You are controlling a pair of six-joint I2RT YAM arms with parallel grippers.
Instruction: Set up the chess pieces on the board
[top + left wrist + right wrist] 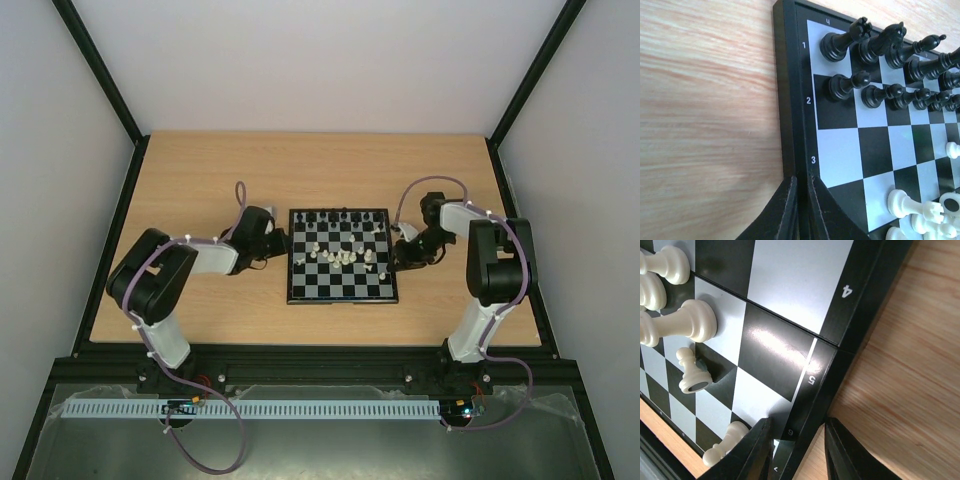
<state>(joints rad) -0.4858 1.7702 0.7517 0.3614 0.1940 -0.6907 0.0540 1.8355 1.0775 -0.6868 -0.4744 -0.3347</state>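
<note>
From above, the board [340, 287] lies flat in the middle of the desk [200, 170], between the two arms. The black pieces [340, 217] line its two far rows. The white pieces [340, 255] stand bunched in the middle squares, too small here to tell one kind from another. The left pincer [283, 240] sits at the board's left edge and the right pincer [398, 250] at its right edge, but neither one's fingers can be made out from this height.

In the left wrist view, the left pincer [801, 182] is open a little, its tips apart with the board's [875, 145] dark rim showing between them. Black pieces [880, 92] fill the first two rows, and the row runs off the right side. A few white pieces [910, 205] are cut off at the lower right corner. The desk [705, 125] is blurred.

In the right wrist view, the right pincer [797, 427] stands apart, one finger over the board [790, 285] and one over the desk [910, 365], with the rim between them. Whether either finger touches it I cannot tell. White pieces [690, 322] are cropped at the left edge
</note>
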